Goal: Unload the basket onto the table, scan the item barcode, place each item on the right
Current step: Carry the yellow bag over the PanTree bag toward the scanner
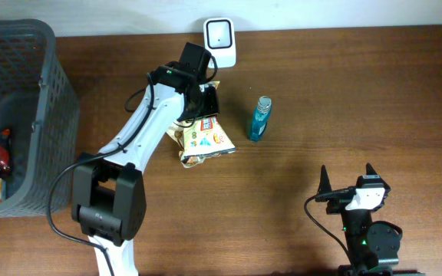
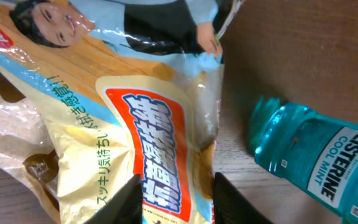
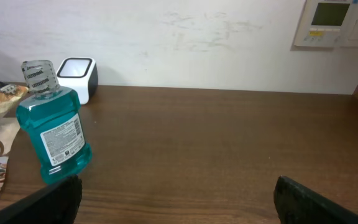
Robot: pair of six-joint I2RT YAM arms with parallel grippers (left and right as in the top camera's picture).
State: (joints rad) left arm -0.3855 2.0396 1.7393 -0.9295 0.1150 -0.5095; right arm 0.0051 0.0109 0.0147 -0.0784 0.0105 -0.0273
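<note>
The snack bag [image 1: 203, 140] is laid at the scanner's [image 1: 219, 34] 6 o'clock, near for presenting; the left tool [image 2: 174, 205] is at the bag, whether clamped cannot be told; the right tool [image 1: 346, 172] is parked spread, empty.

The mouthwash bottle [image 1: 259, 120] is teal, the snack bag [image 1: 204, 139] cream and orange.

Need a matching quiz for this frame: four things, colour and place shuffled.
1 snack bag
2 mouthwash bottle
3 scanner
4 basket

a grey, at the left edge of the table
b teal, just right of the bag
c white, at the far edge of the table
d cream and red, just left of the bottle

Pairs: 1-d, 2-b, 3-c, 4-a
</note>
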